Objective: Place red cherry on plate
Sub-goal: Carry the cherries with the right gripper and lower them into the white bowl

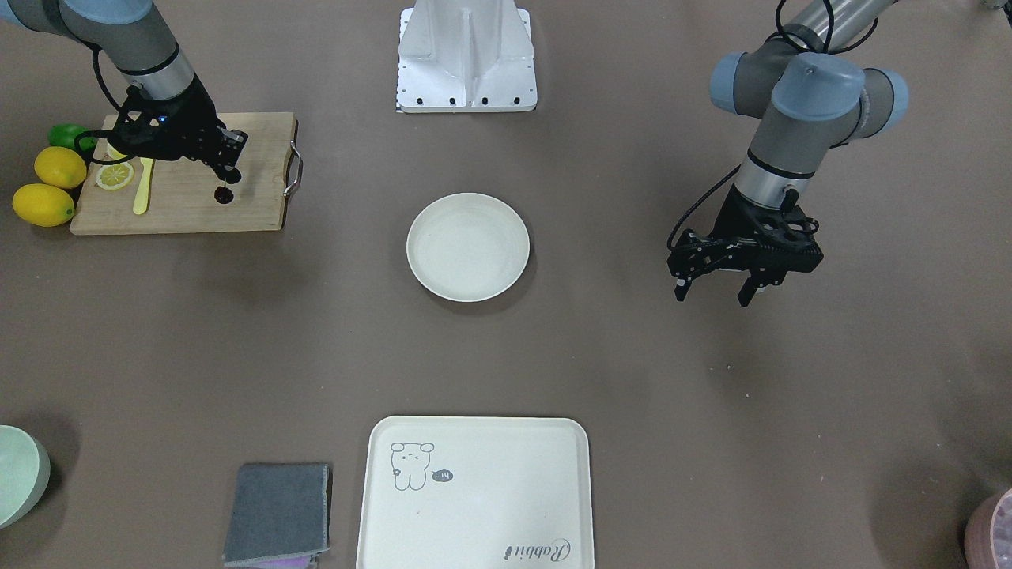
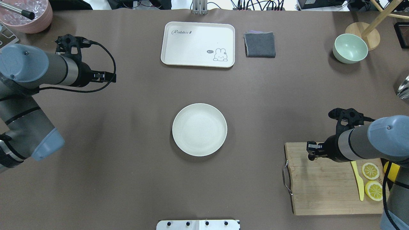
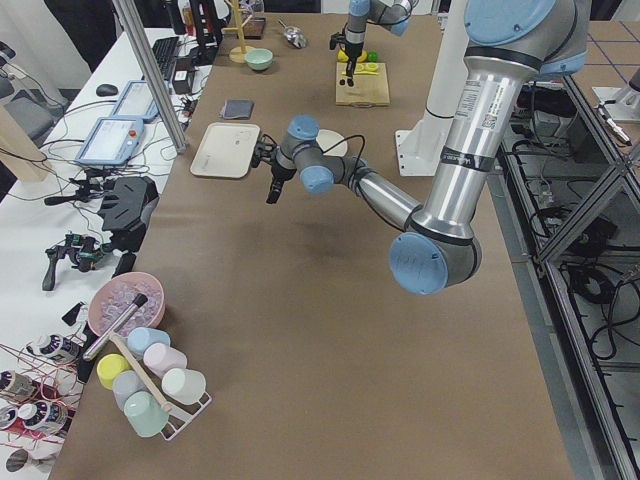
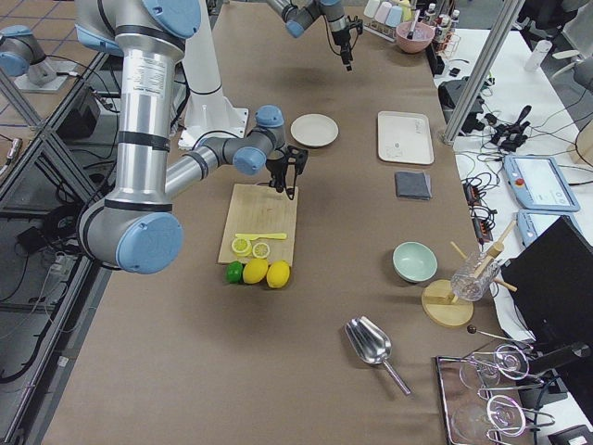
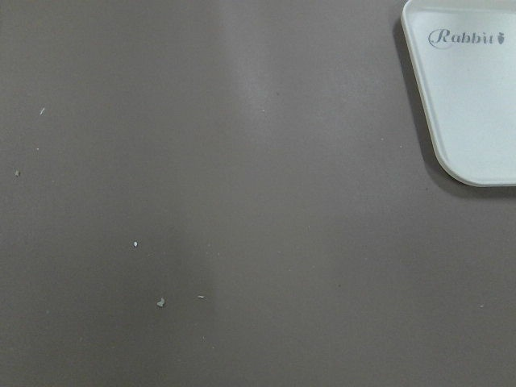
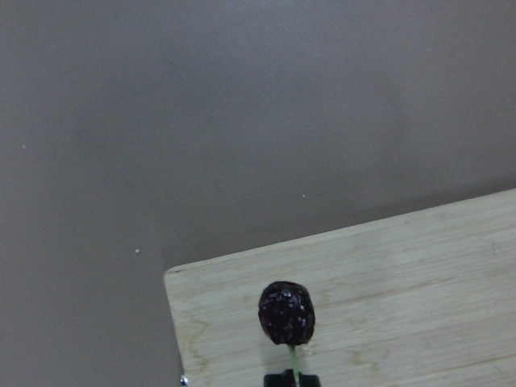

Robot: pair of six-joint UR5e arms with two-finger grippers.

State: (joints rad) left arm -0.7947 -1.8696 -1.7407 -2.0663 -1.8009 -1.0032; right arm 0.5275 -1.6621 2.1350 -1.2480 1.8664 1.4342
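Note:
The red cherry (image 1: pixel 224 195) is a small dark maroon fruit hanging by its thin stem from my right gripper (image 1: pixel 229 177), which is shut on that stem. It hangs low over the wooden cutting board (image 1: pixel 182 207), near the board's handle end. In the right wrist view the cherry (image 6: pixel 286 312) shows against the board's corner, with the stem running down to the fingertips (image 6: pixel 289 379). The round cream plate (image 1: pixel 468 246) lies bare at the table's middle, well apart from the cherry. My left gripper (image 1: pixel 715 291) hovers open over bare table on the plate's other side, holding nothing.
Lemon slices (image 1: pixel 115 175) and a yellow knife (image 1: pixel 143 186) lie on the board. Two lemons (image 1: pixel 47 204) and a lime (image 1: pixel 67 136) sit beside it. A rabbit tray (image 1: pixel 474 494), grey cloth (image 1: pixel 278 514) and mint bowl (image 1: pixel 17 474) line the far edge.

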